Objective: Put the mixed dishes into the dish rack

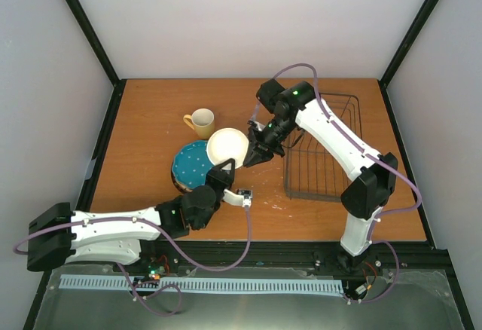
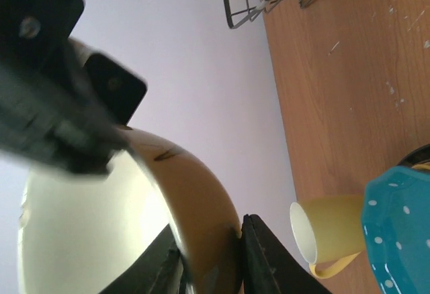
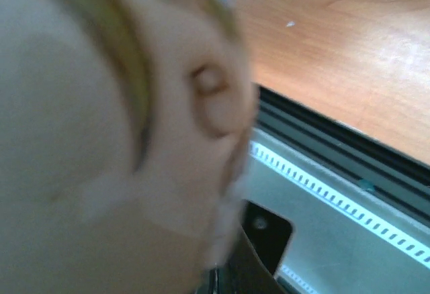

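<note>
Both are at the small cream-white round bowl [image 1: 226, 146] mid-frame, left gripper [image 1: 226, 169] low and still closing, right gripper [image 1: 251, 157] at its right edge, so the right should probably release only once the left holds.

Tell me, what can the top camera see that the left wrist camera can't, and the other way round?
Only the top view shows the left arm and the right arm whole, and the entire dish rack. Only the left wrist view shows, close up, the left fingers closing on the rim of the cream bowl from both sides. Both views show the bowl, the yellow mug, the teal dotted plate and at least a corner of the rack.
</note>
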